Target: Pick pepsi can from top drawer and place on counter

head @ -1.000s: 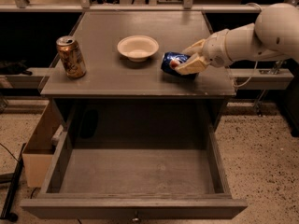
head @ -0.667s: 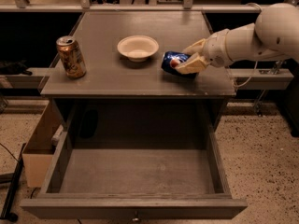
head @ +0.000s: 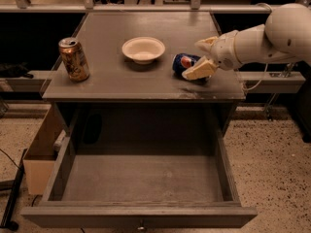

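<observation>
The pepsi can (head: 182, 61) lies on its side on the counter (head: 112, 84), right of the middle, with its red-white logo facing up. My gripper (head: 200, 57) comes in from the right. Its cream fingers (head: 198, 71) are spread apart, one above and one below the can's right end, and do not squeeze it. The top drawer (head: 141, 211) is pulled fully out below the counter, and its grey floor is bare.
A white bowl (head: 143, 49) sits at the counter's middle, just left of the pepsi can. A gold-brown can (head: 74, 58) stands upright at the counter's left edge. A tan wooden box (head: 40, 157) stands on the floor left of the drawer.
The fingers have spread apart from the pepsi can, which stays lying on the counter. The arm has hardly moved.
</observation>
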`<state>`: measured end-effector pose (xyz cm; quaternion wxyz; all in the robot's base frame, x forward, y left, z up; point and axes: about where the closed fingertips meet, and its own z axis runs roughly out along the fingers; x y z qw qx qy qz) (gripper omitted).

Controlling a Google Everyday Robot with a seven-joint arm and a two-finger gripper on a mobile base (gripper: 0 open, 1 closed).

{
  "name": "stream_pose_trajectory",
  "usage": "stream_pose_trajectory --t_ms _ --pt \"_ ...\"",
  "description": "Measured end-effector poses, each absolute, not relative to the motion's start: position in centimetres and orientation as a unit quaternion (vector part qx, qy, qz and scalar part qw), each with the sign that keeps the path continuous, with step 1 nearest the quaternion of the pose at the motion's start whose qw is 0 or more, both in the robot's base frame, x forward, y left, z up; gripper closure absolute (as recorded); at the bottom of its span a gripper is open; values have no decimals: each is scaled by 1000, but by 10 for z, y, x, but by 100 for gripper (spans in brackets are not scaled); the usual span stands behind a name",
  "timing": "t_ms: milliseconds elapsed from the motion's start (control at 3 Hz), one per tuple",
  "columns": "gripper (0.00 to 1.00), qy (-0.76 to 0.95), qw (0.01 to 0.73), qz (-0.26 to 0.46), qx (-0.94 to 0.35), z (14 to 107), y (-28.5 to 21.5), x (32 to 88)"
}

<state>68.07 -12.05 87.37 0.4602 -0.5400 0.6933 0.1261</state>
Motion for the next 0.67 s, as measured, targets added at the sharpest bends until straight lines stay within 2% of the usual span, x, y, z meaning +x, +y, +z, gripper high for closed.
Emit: stream_pose_trajectory --t_ms 667 --pt "0 693 460 126 -540 874 -120 681"
